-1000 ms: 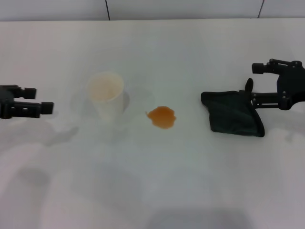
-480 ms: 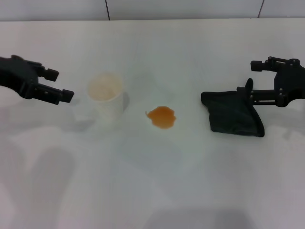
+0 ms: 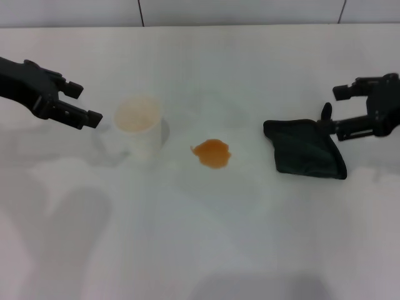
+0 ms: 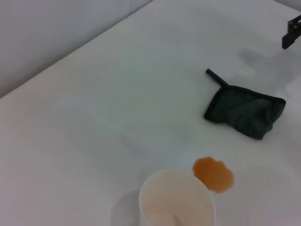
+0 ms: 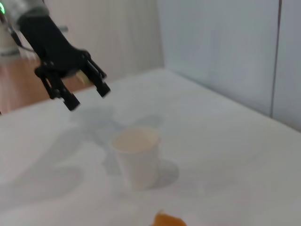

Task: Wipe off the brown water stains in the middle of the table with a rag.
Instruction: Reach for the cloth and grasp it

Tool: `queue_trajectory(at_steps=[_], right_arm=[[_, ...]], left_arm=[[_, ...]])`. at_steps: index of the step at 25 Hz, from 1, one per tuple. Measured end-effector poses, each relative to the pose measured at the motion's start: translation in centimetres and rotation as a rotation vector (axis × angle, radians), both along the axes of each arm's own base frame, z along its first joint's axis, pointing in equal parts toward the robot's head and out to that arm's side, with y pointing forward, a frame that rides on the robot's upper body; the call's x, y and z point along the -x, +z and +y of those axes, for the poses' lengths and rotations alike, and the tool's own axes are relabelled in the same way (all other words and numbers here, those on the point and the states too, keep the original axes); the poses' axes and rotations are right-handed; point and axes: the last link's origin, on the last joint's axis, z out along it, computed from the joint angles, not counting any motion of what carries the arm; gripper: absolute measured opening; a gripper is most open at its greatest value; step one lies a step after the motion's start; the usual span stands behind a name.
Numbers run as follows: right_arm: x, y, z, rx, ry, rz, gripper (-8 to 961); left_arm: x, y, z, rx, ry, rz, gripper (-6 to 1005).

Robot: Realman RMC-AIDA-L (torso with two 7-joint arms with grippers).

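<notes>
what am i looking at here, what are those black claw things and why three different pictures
The black claws are the two grippers of a two-armed robot. The head view looks down from its head: the left gripper is open in the air beside a white paper cup, and the right gripper is open beside a dark rag. Neither holds anything. An orange-brown stain sits on the white table between cup and rag. The other two pictures come from cameras on each wrist; the right wrist view shows the left gripper from across the table.
</notes>
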Motion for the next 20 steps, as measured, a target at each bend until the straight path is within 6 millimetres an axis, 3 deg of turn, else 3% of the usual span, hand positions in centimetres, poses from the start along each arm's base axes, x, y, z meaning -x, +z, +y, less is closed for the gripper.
queue_trajectory(at_steps=[4, 9, 14, 20], right_arm=[[2.9, 0.7, 0.6, 0.033, -0.053, -0.042, 858], [5.3, -2.5, 1.9, 0.12, -0.11, -0.27, 857], [5.9, -5.1, 3.1, 0.095, -0.121, -0.45, 856], [5.3, -7.6, 3.6, 0.03, -0.085, -0.472, 855]], left_arm=[[-0.2, -0.1, 0.1, 0.001, -0.005, 0.0, 843], [-0.7, -0.3, 0.3, 0.001, -0.017, -0.001, 843], [-1.5, -0.4, 0.7, 0.005, -0.038, 0.002, 842], [-1.4, -0.9, 0.5, 0.017, -0.041, 0.0, 842]])
